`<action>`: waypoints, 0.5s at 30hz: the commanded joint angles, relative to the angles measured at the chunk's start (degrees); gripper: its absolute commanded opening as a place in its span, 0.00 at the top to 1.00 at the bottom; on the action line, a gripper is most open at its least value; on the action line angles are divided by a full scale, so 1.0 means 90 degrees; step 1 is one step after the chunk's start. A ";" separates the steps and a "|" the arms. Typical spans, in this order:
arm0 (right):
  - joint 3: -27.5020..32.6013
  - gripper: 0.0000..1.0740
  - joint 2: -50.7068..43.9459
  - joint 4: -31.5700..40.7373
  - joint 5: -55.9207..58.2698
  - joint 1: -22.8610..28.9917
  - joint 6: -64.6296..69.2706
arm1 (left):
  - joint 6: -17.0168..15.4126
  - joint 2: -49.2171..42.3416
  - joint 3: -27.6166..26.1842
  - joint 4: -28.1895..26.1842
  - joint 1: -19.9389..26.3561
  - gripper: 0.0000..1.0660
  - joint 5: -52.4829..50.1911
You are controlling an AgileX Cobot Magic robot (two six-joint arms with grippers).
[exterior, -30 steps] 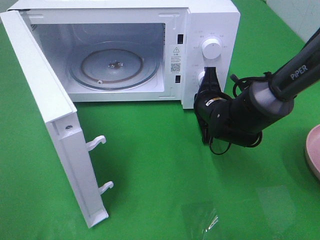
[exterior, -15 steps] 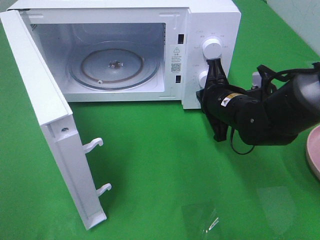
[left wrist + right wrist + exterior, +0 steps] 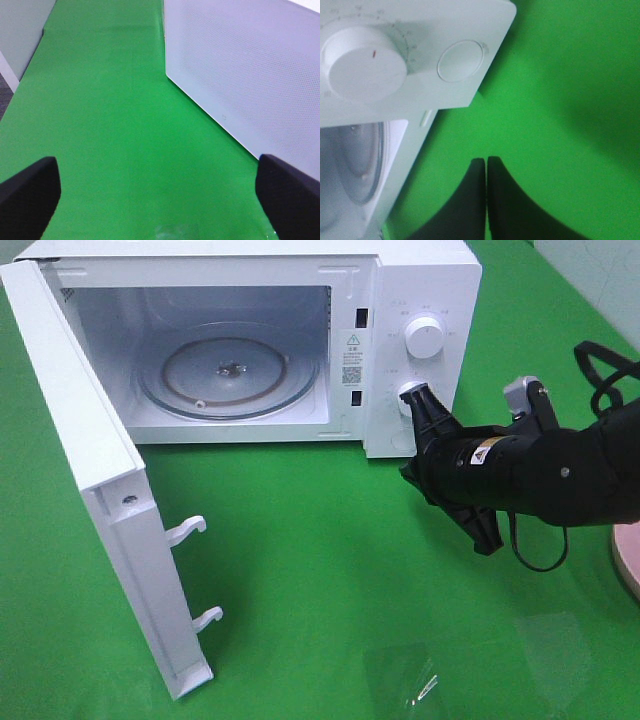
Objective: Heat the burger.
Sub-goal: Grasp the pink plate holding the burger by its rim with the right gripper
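Change: over the last second the right arm has rolled over at the wrist but stayed by the round button. Its gripper tips have eased off the control panel.
Right gripper (image 3: 417, 400): jaws pressed together, holding nothing. It sits near the round button (image 3: 461, 60) below the dial (image 3: 365, 65), and the wrist view shows a gap between them.
Left gripper (image 3: 160, 200): jaws spread wide and empty, low over the green table (image 3: 330, 570) beside the outer face of the door (image 3: 95, 490).
Meaning: the door stands fully open, so the opening step looks done. The arm may next clear away to go and fetch the food.
Microwave (image 3: 420, 280): cavity open to the camera.
Turntable (image 3: 225, 375): glass tray in place with nothing on it.
Plate (image 3: 628, 560): only a pink rim shows at the right edge, well apart from the microwave. I cannot tell what is on it.
Burger: not in any view and not in the microwave, so heating has not started.
Next, as a judgement: find and lift the burger, load it onto the turntable, shut the door, then set the dial.
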 commanded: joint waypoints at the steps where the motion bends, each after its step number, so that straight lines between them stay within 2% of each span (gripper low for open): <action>1: 0.0013 0.98 -0.0369 -0.0089 0.0605 0.0000 -0.1006 | -0.0019 -0.0102 0.0025 -0.0057 0.0019 0.08 -0.0083; 4: 0.0013 0.97 -0.0522 -0.0089 0.0847 0.0000 -0.1566 | -0.0019 -0.0102 0.0025 -0.0057 0.0019 0.08 -0.0083; 6: 0.0006 0.96 -0.0815 -0.0089 0.1401 0.0000 -0.2839 | -0.0019 -0.0102 0.0025 -0.0057 0.0019 0.08 -0.0083; 15: 0.0000 0.95 -0.1439 -0.0070 0.2750 0.0000 -0.4781 | -0.0019 -0.0102 0.0025 -0.0057 0.0019 0.08 -0.0083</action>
